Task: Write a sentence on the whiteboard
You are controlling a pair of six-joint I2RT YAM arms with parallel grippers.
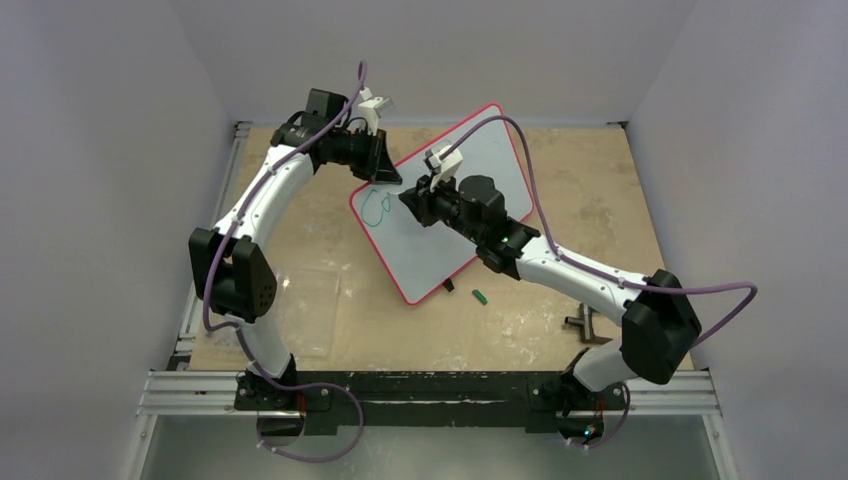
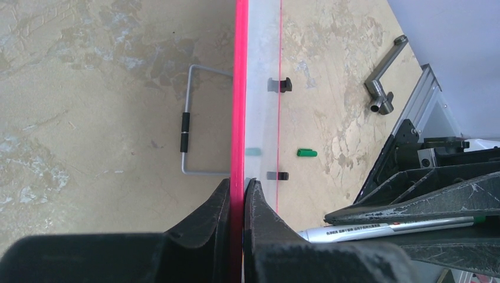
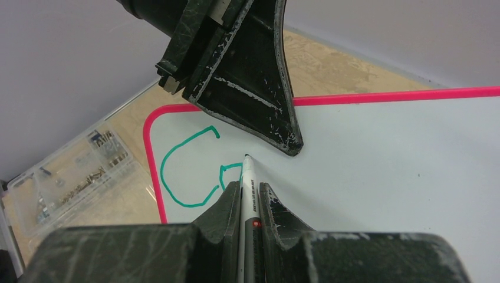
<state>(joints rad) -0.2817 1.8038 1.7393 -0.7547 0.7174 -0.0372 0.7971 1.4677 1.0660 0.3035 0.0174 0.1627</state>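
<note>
The whiteboard point(image 1: 490, 155), glossy white with a red-pink rim, stands tilted on the table. My left gripper point(image 1: 385, 172) is shut on its upper left rim point(image 2: 240, 88), one finger on each face. My right gripper point(image 3: 247, 188) is shut on a white marker point(image 3: 246, 177), whose tip touches the board just under the left gripper's finger point(image 3: 247, 76). Of the sentence point(image 3: 177, 177), a teal C and a small partial loop beside it show near the board's corner, also seen from above point(image 1: 375, 207). The marker point(image 2: 383, 228) and right gripper's fingers point(image 2: 424, 194) show in the left wrist view.
A green marker cap point(image 1: 479, 296) lies on the table below the board. A clear plastic box of small parts point(image 1: 310, 310) sits at the left. A metal handle point(image 1: 585, 322) lies near the right arm's base. A wire stand point(image 2: 187, 127) sticks out behind the board.
</note>
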